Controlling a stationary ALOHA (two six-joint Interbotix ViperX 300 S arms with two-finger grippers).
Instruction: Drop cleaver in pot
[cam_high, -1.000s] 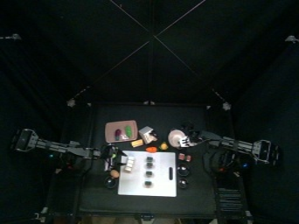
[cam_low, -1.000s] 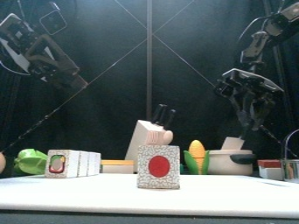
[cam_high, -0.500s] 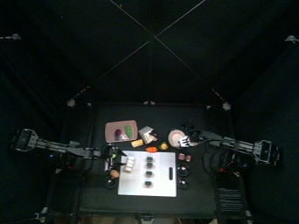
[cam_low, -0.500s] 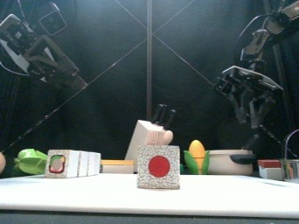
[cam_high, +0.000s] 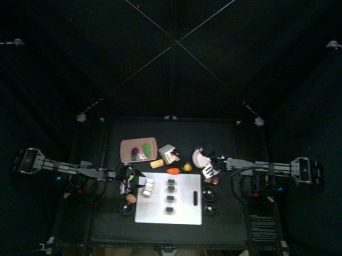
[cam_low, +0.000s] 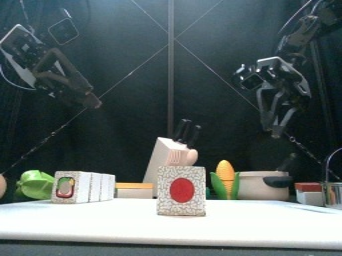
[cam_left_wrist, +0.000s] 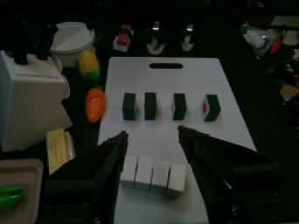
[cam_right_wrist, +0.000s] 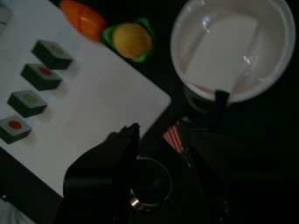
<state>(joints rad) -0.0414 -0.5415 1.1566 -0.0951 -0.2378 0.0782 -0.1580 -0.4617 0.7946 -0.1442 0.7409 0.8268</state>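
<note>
From above, the pot (cam_high: 203, 157) is seen as a pale oval right of the reddish-brown board (cam_high: 139, 149), just behind the white cutting board (cam_high: 171, 197). The right gripper (cam_high: 218, 165) is held beside the pot, at its right edge; the left gripper (cam_high: 130, 177) is found at the cutting board's left edge. A cleaver cannot be told apart in this view.

From the front, both arms are raised above the table. The right gripper (cam_low: 275, 122) is pointed down with its jaws apart and nothing between them, high over the pot (cam_low: 263, 185), which stands at the right behind a corn cob (cam_low: 226, 178). A dark object is seen leaning inside the pot; what it is cannot be told. A white knife block (cam_low: 166, 157) with dark handles is seen at centre, behind a small block with a red spot (cam_low: 182, 190).

In the left wrist view, the left gripper (cam_left_wrist: 151, 148) is spread wide and empty over the cutting board (cam_left_wrist: 176, 105), on which four dark blocks (cam_left_wrist: 173, 106) are lined up.

In the right wrist view, the right gripper (cam_right_wrist: 159, 145) is shown open and empty just outside the pot's (cam_right_wrist: 233, 45) rim.
</note>
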